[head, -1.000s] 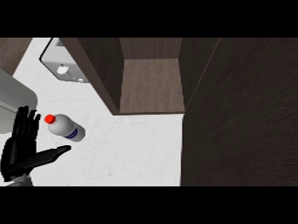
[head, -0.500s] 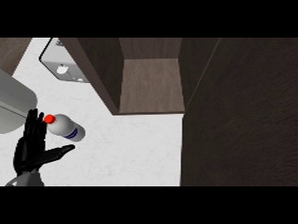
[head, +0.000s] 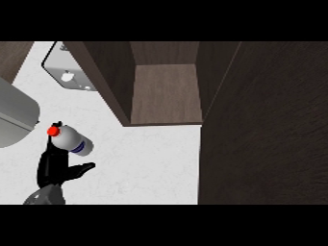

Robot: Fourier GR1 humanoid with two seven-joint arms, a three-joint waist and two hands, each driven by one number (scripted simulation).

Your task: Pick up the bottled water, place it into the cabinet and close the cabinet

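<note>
the pick-up is being attempted; the bottle is not yet gripped

nearest the lower edge, at the left, one hand [head: 55, 169] is being shown; from its place in the view it is being taken as the left hand. its fingers are being held straight up along the bottle [head: 71, 140] with the thumb spread to the side, so nothing is being clasped. the bottle, with its red cap [head: 53, 129], is being seen on the white counter [head: 145, 158], alongside the fingers and partly covering them. the right hand is not being shown. farther off, the cabinet [head: 163, 93] is being seen open, its shelf exposed. the grasp is judged to be the step in hand; for the next move, the fingers are needing to be curled round the bottle before it is being lifted toward the cabinet.
</note>
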